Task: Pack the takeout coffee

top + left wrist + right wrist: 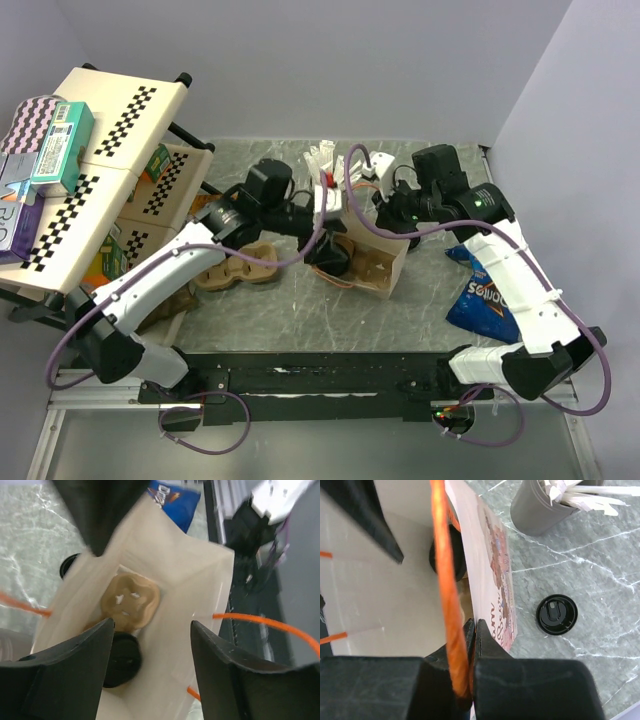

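So the lidded coffee cup [120,660] is sitting down inside the paper bag [200,580], right against the moulded carrier [131,600] at the bottom. The left gripper [150,655] is hanging over the bag mouth with its jaws apart and nothing between them, lined up to reach in, I'd guess. The right gripper [475,630] is pinching tight on the bag's paper side wall, probably to stop the bag flopping shut. 1 loose black lid [556,614] is lying on the bench [600,580] just outside. Annoyingly, I'm only seeing the cup's lid, not its sides, so I can't tell if it's sitting in a carrier slot. From above, the arms are covering the bag mouth.
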### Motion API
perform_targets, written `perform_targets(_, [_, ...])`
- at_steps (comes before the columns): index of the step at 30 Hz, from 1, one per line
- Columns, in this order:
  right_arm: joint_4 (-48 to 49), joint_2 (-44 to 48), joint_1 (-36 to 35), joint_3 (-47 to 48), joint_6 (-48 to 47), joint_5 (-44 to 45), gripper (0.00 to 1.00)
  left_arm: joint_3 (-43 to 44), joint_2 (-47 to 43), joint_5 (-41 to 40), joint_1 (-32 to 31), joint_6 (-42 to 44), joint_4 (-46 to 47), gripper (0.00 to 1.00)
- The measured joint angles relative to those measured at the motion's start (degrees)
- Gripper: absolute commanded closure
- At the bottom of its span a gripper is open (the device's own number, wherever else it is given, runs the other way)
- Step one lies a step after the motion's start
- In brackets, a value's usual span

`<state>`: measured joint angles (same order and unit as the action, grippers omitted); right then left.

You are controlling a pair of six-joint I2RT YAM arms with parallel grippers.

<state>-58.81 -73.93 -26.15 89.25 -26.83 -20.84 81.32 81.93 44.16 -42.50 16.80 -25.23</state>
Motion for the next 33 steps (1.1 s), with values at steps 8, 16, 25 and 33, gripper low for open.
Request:
perform_targets(8, [0.09,1.92,-0.39,-0.68,1.01,-0.04,1.0,-3.08,-1.53,-11.91,-6.75,17.2,-5.86,0.24])
perform_targets(16, [0.85,5.29,-2.95,-2.47,1.36,0.28,1.0,-3.89,-0.2,-21.88,-11.34,29.59,-10.16,0.22])
perform_targets(25, [2.38,7.13,-6.01,-6.54,1.46,0.83,1.0,-4.81,2.23,-30.86,-15.39,36.0,-10.93,0.21])
perform_targets(33, [2.99,7.17,-6.97,-7.32,2.36,0.66,1.0,-5.81,2.97,-35.08,-15.58,41.48,-10.97,0.23])
